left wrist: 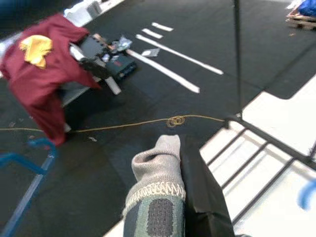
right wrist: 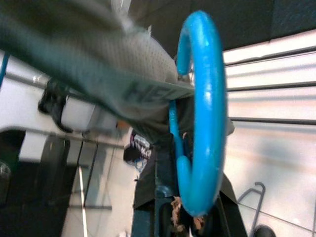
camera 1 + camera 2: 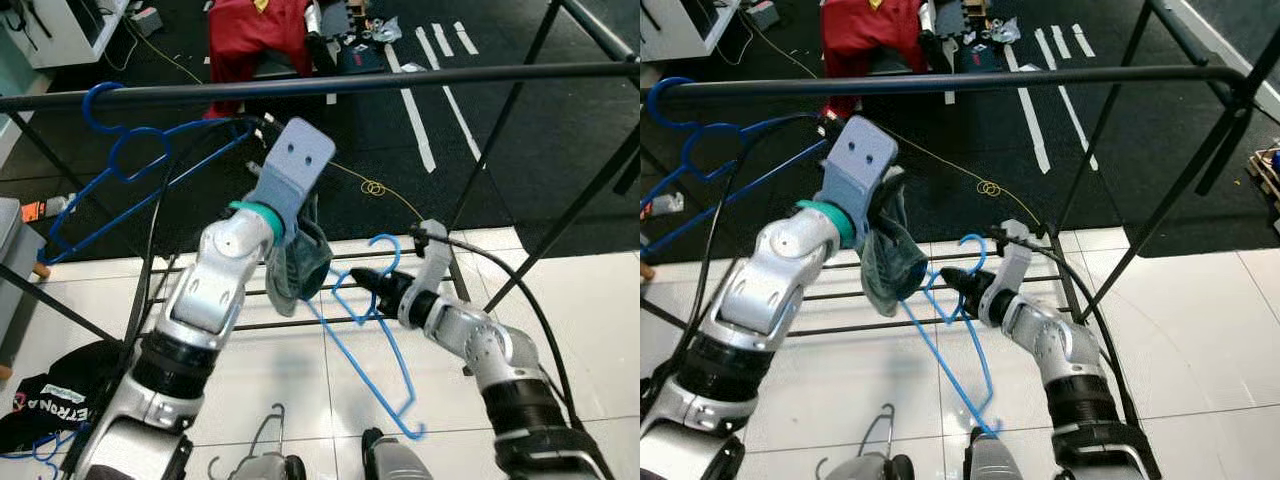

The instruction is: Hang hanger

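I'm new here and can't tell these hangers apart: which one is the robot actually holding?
Find the black clothes rail across the top. Below it, the right claw is shut on a light blue plastic hanger beside a grey-green garment. The darker blue hanger hooks on the rail's left end; this one hangs from nothing.

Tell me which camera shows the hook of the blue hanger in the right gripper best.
The right wrist view: the hook shows large and close, curving up just above the right gripper that holds the blue hanger. Both eye views show it small, beside the grey-green cloth. The left wrist view has only a blue blur at its edge.
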Robot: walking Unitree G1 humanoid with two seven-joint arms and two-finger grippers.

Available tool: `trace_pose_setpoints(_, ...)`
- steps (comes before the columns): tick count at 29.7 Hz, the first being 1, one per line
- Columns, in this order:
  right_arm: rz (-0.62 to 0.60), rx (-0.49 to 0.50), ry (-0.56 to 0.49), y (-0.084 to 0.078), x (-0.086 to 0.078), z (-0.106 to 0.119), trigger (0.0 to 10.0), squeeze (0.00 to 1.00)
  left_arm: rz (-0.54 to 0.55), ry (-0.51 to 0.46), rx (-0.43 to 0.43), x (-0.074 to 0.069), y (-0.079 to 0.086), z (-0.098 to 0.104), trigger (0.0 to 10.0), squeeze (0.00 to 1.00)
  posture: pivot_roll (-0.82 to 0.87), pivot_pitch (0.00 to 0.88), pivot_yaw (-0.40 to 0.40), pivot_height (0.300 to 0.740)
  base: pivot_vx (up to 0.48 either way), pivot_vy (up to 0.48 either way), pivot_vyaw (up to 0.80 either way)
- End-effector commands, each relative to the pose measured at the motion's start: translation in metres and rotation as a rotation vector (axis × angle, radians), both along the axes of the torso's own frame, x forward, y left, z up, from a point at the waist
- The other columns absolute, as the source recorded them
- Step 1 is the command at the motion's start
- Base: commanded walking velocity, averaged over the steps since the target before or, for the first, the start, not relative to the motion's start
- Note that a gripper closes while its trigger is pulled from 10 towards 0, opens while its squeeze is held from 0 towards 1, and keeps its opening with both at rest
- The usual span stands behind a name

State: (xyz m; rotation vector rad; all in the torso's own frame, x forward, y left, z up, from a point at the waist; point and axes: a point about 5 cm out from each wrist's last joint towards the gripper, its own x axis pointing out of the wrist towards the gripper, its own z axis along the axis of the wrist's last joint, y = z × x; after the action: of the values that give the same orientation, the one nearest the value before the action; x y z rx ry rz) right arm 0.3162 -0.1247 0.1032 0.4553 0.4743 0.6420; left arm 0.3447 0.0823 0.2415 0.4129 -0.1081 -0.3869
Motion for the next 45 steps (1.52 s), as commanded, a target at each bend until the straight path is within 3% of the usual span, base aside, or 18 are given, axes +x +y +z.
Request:
trace_pose_setpoints(1,0.091,-0.119,-0.077,0.001,-0.007,-0.003,10.0,0.0,0.033,-0.007,0.019,0.003,0.005,-0.001,10.0,0.0,-0.05,0.117,0.117,0.74,0.0,0.0,0.0)
trace_pose_setpoints(2,0.131,-0.179,-0.116,0.0,-0.01,-0.004,10.0,0.0,0.044,-0.006,0.022,0.004,0.007,-0.001,10.0,0.0,-0.05,0.117,0.118,0.74,0.0,0.0,0.0)
trace_pose_setpoints(8,0.241,-0.275,-0.242,-0.003,-0.016,0.0,10.0,0.0,0.074,-0.004,0.022,0.008,0.013,-0.002,10.0,0.0,-0.05,0.12,0.119,0.74,0.0,0.0,0.0)
trace_pose_setpoints(9,0.241,-0.275,-0.242,-0.003,-0.016,0.0,10.0,0.0,0.074,-0.004,0.022,0.008,0.013,-0.002,10.0,0.0,-0.05,0.12,0.119,0.74,0.0,0.0,0.0)
trace_pose_setpoints(11,0.247,-0.379,-0.344,-0.01,-0.013,0.006,10.0,0.0,0.085,0.009,0.026,0.009,0.015,-0.001,10.0,0.0,-0.05,0.124,0.118,0.74,0.0,0.0,0.0)
trace_pose_setpoints(15,0.251,-0.441,-0.413,-0.01,-0.011,0.011,10.0,0.0,0.081,0.035,0.039,0.008,0.013,-0.001,10.0,0.0,-0.06,0.126,0.119,0.74,0.0,0.0,0.0)
trace_pose_setpoints(17,0.251,-0.441,-0.413,-0.01,-0.011,0.011,10.0,0.0,0.081,0.035,0.039,0.008,0.013,-0.001,10.0,0.0,-0.06,0.126,0.119,0.74,0.0,0.0,0.0)
trace_pose_setpoints(26,0.216,-0.613,-0.404,-0.013,-0.008,0.008,10.0,0.0,0.111,0.064,0.14,0.005,0.01,-0.002,10.0,0.0,-0.05,0.132,0.115,0.74,0.0,0.0,0.0)
trace_pose_setpoints(31,0.187,-0.617,-0.406,-0.016,-0.007,0.008,10.0,0.0,0.108,0.069,0.142,0.005,0.008,-0.002,10.0,0.0,-0.06,0.133,0.114,0.74,0.0,0.0,0.0)
trace_pose_setpoints(33,0.175,-0.585,-0.409,-0.014,-0.006,0.009,10.0,0.0,0.105,0.074,0.135,0.004,0.007,-0.002,10.0,0.0,-0.05,0.133,0.115,0.74,0.0,0.0,0.0)
trace_pose_setpoints(34,0.182,-0.486,-0.425,-0.007,-0.007,0.012,10.0,0.0,0.102,0.078,0.129,0.003,0.005,-0.001,10.0,0.0,-0.05,0.133,0.115,0.74,0.0,0.0,0.0)
trace_pose_setpoints(37,0.222,-0.419,-0.451,-0.001,-0.009,0.016,10.0,0.0,0.1,0.084,0.134,0.003,0.002,-0.001,10.0,0.0,-0.05,0.135,0.113,0.74,0.0,0.0,0.0)
trace_pose_setpoints(45,0.263,-0.384,-0.482,0.005,-0.005,0.027,10.0,0.0,0.089,0.096,0.163,0.002,-0.004,-0.006,10.0,0.0,-0.05,0.141,0.11,0.74,0.0,0.0,0.0)
